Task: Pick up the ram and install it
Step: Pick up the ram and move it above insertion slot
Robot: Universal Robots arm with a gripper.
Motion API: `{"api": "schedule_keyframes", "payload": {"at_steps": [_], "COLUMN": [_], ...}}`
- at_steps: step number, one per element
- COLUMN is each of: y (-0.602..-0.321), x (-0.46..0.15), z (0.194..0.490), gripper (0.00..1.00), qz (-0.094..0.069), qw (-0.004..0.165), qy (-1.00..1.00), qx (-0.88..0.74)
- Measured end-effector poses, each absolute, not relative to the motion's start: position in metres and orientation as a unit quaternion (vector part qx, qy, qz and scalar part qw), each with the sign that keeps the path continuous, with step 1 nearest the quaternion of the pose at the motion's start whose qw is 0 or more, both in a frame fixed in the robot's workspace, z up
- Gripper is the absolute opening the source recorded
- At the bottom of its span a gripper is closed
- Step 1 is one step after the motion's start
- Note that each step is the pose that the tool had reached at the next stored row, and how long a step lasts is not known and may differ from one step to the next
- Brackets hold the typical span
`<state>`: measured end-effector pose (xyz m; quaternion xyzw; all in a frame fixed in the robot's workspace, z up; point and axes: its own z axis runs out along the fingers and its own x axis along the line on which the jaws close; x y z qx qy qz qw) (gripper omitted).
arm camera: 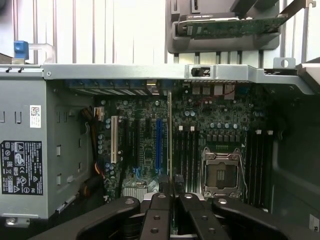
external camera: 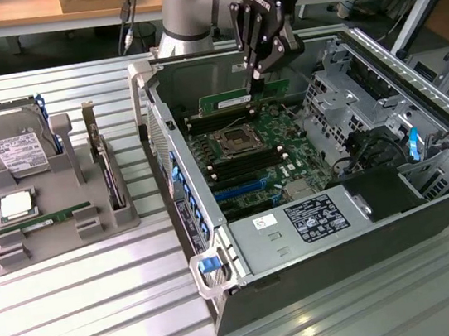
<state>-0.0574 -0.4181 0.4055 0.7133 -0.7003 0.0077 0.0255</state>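
The first half of the work was done: the ram [external camera: 232, 99] was off the grey holder [external camera: 66, 232] and in the hand [external camera: 255, 78]. The hand was closed almost completely on the upper edge of the thin green stick, near its middle, and the stick hung level with its long side downward.

The ram was inside the open computer case [external camera: 413, 83], over the motherboard [external camera: 249, 160]. It was held high above the bank of black memory slots [external camera: 218, 120] between the CPU socket [external camera: 231, 140] and the blue slot, and it lay along the same direction as these slots. In the wrist view the ram [arm camera: 169, 130] appeared as one narrow line running out from between the fingertips [arm camera: 164, 184] of the hand [arm camera: 171, 185], just beside the dark slots [arm camera: 187, 155] next to the socket [arm camera: 220, 170].

The second half, I judged, was not yet finished. The whole height of the green board could be seen above the slots, so it did not look pushed down into one. Its lower edge was still well above the slots. I could not tell if it stood exactly over one slot or slightly to the side.

On the surface [external camera: 79, 322], at the exterior view's left, the holder carried another green stick [external camera: 47, 218], a square silver chip [external camera: 16, 205], a hard drive [external camera: 17, 147] and a dark card [external camera: 108, 176] standing upright. These were well apart from the hand.
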Motion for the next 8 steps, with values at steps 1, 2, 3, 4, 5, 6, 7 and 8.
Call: {"api": "schedule_keyframes", "payload": {"at_steps": [1, 2, 3, 4, 5, 6, 7, 8], "y": [-0.4181, -0.4181, -0.4181, -0.4181, -0.4181, -0.4181, -0.4181, -0.4181], "x": [-0.0562, -0.0547, -0.0535, -0.0527, -0.052, -0.0514, -0.0499, -0.049], "z": [0.4055, 0.4056, 0.4055, 0.4055, 0.4055, 0.4055, 0.4055, 0.4055], "gripper": [0.12, 0.12, 0.12, 0.12, 0.12, 0.12, 0.12, 0.12], "qz": [0.008, 0.008, 0.008, 0.008, 0.008, 0.008, 0.008, 0.008], "qw": [0.026, 0.026, 0.026, 0.026, 0.026, 0.025, 0.025, 0.026], "qy": [-0.7, -0.7, -0.7, -0.7, -0.7, -0.7, -0.7, -0.7], "qx": [0.713, 0.713, 0.713, 0.713, 0.713, 0.713, 0.713, 0.713]}}
